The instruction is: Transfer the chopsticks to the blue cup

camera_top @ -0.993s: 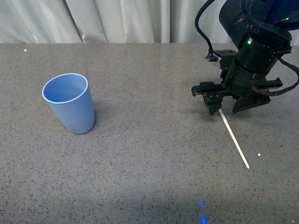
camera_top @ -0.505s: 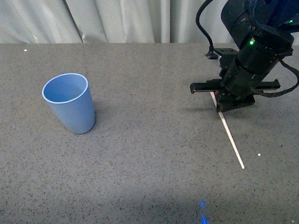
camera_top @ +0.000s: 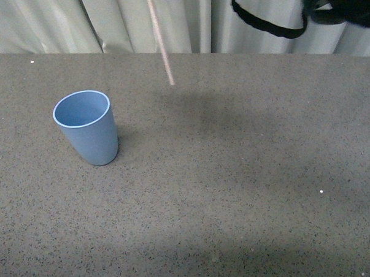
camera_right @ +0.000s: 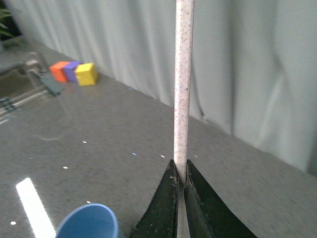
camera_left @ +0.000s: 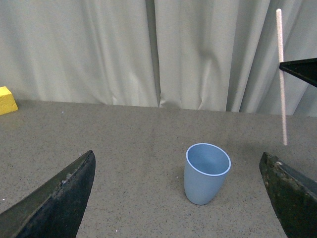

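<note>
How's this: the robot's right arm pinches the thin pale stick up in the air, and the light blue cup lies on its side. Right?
Not quite. The light blue tapered plastic cup stands upright on the grey speckled table, as the front view shows. The right end effector does pinch the thin pale cream stick up in the air.

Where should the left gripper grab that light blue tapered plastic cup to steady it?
Likely around the mid wall of the light blue tapered plastic cup, approaching from its left: it stands upright, handleless, and the thin pale stick hangs right of it.
</note>
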